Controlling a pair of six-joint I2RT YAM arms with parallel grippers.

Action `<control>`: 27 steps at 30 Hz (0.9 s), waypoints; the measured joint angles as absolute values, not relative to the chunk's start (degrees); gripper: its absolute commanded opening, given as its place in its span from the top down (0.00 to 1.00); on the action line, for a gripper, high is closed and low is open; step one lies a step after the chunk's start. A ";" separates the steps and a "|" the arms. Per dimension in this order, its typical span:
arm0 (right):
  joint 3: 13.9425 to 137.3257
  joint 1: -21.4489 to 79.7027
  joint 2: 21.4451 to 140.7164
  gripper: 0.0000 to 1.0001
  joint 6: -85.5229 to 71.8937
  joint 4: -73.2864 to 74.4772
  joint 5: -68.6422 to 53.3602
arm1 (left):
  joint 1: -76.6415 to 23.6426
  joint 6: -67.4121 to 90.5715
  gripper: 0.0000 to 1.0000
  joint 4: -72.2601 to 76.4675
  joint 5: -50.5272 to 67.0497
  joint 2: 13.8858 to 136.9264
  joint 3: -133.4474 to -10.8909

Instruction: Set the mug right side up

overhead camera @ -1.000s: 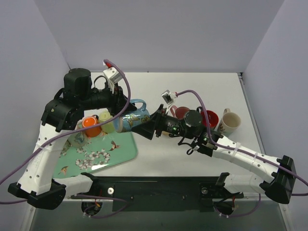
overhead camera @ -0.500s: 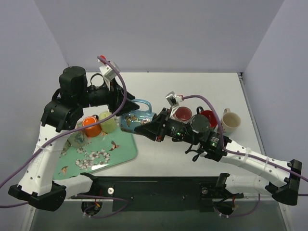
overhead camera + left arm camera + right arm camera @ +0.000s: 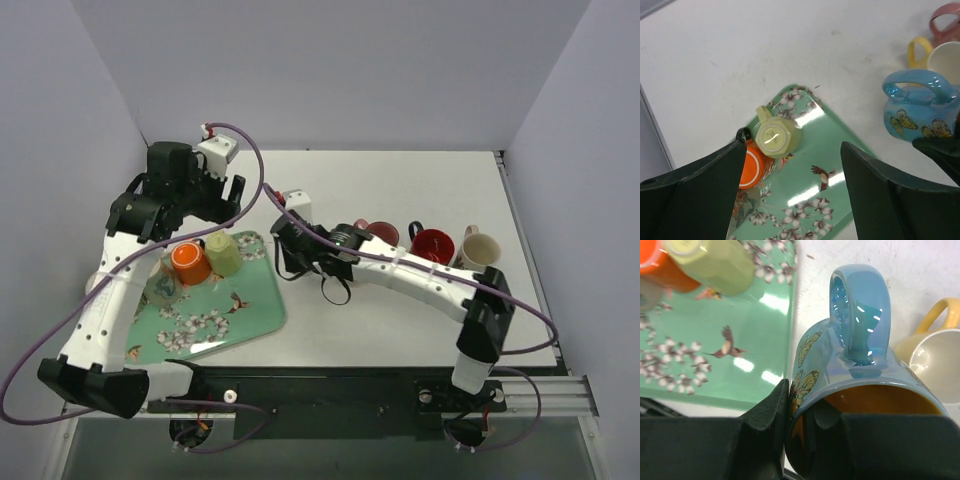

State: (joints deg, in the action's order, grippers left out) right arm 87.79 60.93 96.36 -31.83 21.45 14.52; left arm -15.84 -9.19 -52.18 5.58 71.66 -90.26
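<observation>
White arms (image 3: pixel 95 320), black joints (image 3: pixel 165 168), looping purple cables (image 3: pixel 261 172)

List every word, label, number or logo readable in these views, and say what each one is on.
No readable text in any view.
blue mug: painted butterflies only, no lettering.
tray: birds and blossoms, no words.
pale green mug: a pale streak on its upturned base, too blurred to read as a mark.
</observation>
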 measured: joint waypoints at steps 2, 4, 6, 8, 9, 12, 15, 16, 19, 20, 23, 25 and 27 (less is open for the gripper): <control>91.59 60.36 101.86 1.00 -31.90 25.12 14.61 | -14.17 -10.11 0.13 -52.93 3.99 74.28 -89.03; 93.82 59.35 105.93 1.00 -32.27 27.44 14.11 | -11.60 -10.76 0.13 -52.99 3.03 76.75 -87.68; 94.59 57.91 108.77 1.00 -32.58 28.80 13.54 | -9.39 -11.33 0.13 -52.99 2.35 78.65 -86.65; 95.09 56.58 111.13 1.00 -32.71 29.87 13.13 | -7.35 -11.81 0.13 -52.88 2.26 80.44 -85.86; 95.31 56.05 112.09 1.00 -32.80 30.28 12.73 | -6.50 -12.01 0.13 -52.69 2.26 81.30 -85.49; 97.34 54.50 115.42 1.00 -32.88 31.55 11.84 | -4.91 -12.45 0.13 -51.88 2.33 83.33 -84.23; 99.26 53.63 118.39 1.00 -32.91 31.88 10.92 | -4.49 -12.58 0.12 -50.96 2.35 85.84 -83.05; 99.59 53.43 119.00 1.00 -32.91 31.90 10.66 | -4.49 -12.58 0.12 -50.74 2.37 86.52 -82.85; 100.53 53.23 120.29 0.98 -32.93 32.40 10.13 | -4.49 -12.60 0.12 -49.28 2.39 88.73 -81.84; 101.08 53.23 120.62 0.90 -32.93 32.60 10.04 | -4.49 -12.60 0.12 -48.95 2.39 89.25 -81.52; 103.02 53.21 121.97 0.63 -33.01 32.71 9.63 | -4.49 -12.58 0.12 -48.51 2.39 90.76 -81.23; 103.90 53.17 122.48 0.48 -33.26 32.47 9.56 | -4.47 -12.58 0.12 -47.97 2.44 91.88 -81.23; 104.14 52.95 122.30 0.39 -33.08 32.38 9.43 | -4.45 -12.58 0.12 -47.70 2.79 93.03 -81.23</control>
State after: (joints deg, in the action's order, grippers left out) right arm 104.14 52.95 122.30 -33.08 32.38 9.43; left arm -4.45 -12.58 -47.70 2.79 93.03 -81.23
